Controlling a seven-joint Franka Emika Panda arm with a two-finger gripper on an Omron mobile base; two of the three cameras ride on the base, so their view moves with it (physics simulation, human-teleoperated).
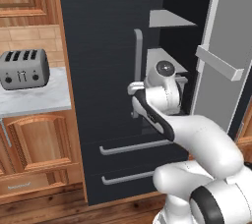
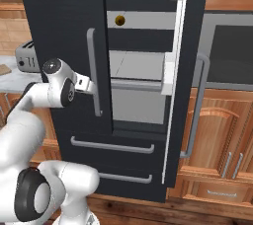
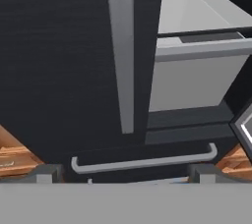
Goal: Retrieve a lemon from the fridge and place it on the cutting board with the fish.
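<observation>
With the fridge (image 2: 64, 31) right door swung open and the lemon (image 2: 119, 20) sitting on an upper shelf at one o'clock of the hand, the fingers (image 3: 47, 173) stand wide and empty beside the left door handle (image 2: 92, 71), so the retrieval step probably calls for reaching up and inward next.

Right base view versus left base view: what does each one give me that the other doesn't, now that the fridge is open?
Right base view alone: the lemon on an upper shelf, and the outer face of the open right door. Left base view alone: a fuller look at that door's inner bins and the toaster's slotted top. Both: the fridge, its closed left door's handle, two lower drawers, and the open gripper near that handle.
</observation>
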